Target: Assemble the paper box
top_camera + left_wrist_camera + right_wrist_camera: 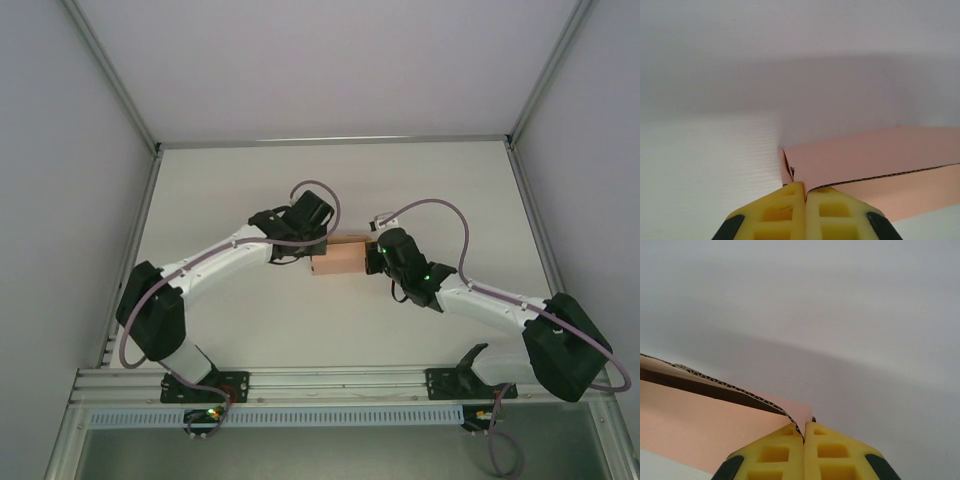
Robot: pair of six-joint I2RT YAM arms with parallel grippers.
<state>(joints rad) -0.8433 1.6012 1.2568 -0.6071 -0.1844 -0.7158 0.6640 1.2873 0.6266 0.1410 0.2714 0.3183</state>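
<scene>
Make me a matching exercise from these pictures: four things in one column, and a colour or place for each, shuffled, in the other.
Things:
1. left pincer
2. right pincer
3. paper box
4. table

Colour or place:
a. white
b. shut on the box's right end, top view
c. salmon-pink
d. shut on the box's left end, top view

Pairs: 1-d, 2-b, 3-c, 4-a

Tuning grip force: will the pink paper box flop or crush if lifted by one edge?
Probably light: the paper box is hollow card. Its fluted edge suggests corrugated board, so likely fairly stiff, though a hard pinch may dent it.
</scene>
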